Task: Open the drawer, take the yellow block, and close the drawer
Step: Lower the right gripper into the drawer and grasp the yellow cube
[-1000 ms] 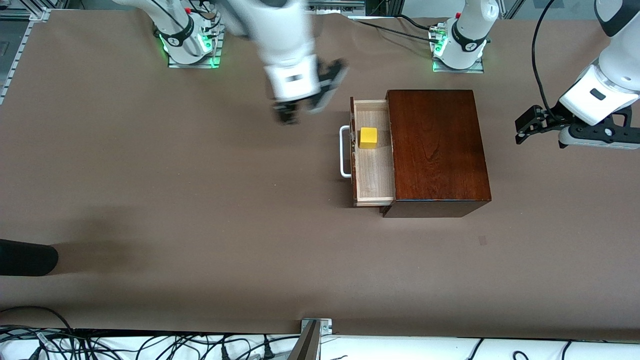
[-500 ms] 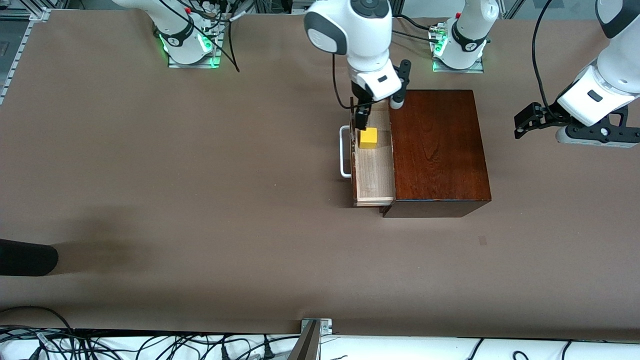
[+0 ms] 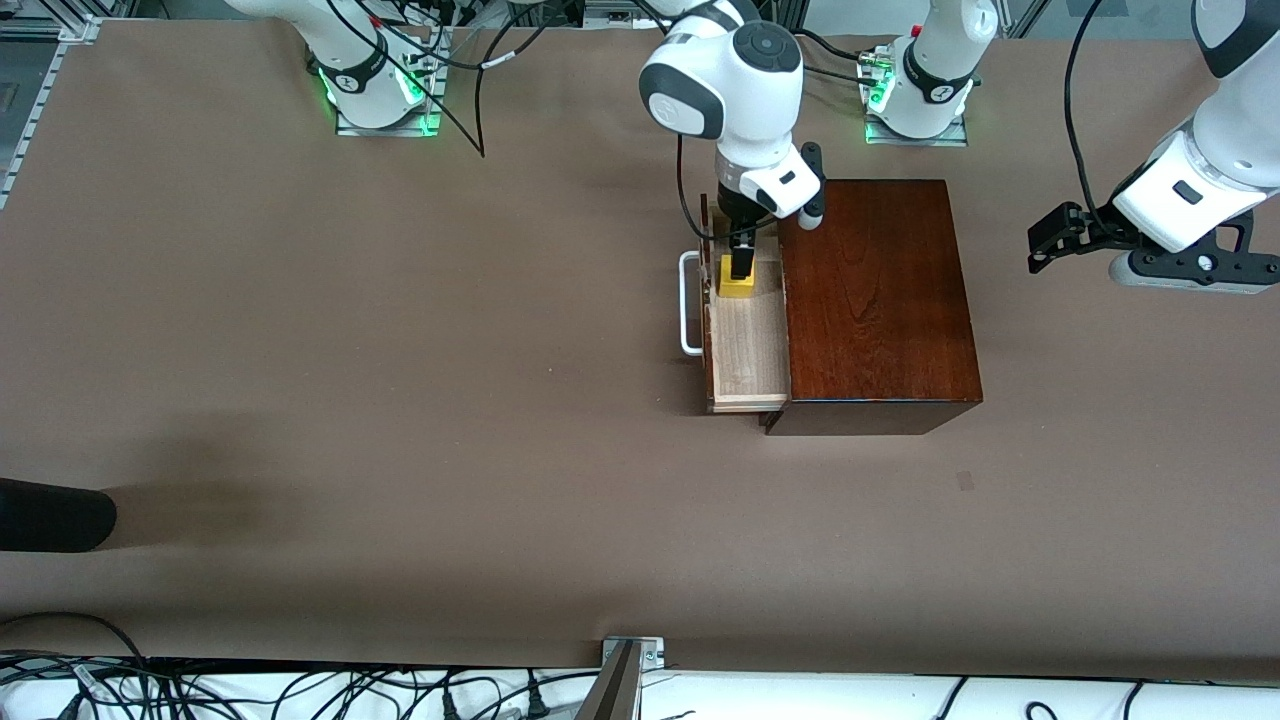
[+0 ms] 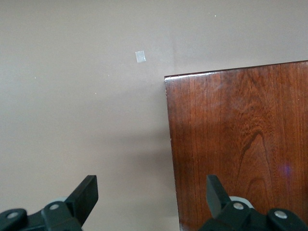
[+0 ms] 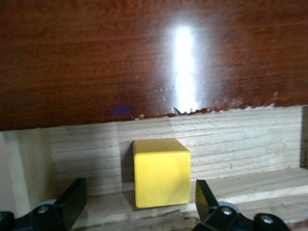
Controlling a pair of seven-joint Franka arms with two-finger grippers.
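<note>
We list: drawer (image 3: 745, 340) pulled out of the box (image 3: 875, 300), block (image 3: 738, 287) on its floor at the end farther from the front camera; right gripper (image 3: 740, 266) just over the block, fingers (image 5: 71, 199) spread either side, not gripping; left gripper (image 3: 1050, 245) waiting over the surface (image 3: 400, 350), fingers apart.

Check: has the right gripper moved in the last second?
Yes. The right gripper swung from over bare table toward the right arm's end to over the open drawer, open around the yellow block.
</note>
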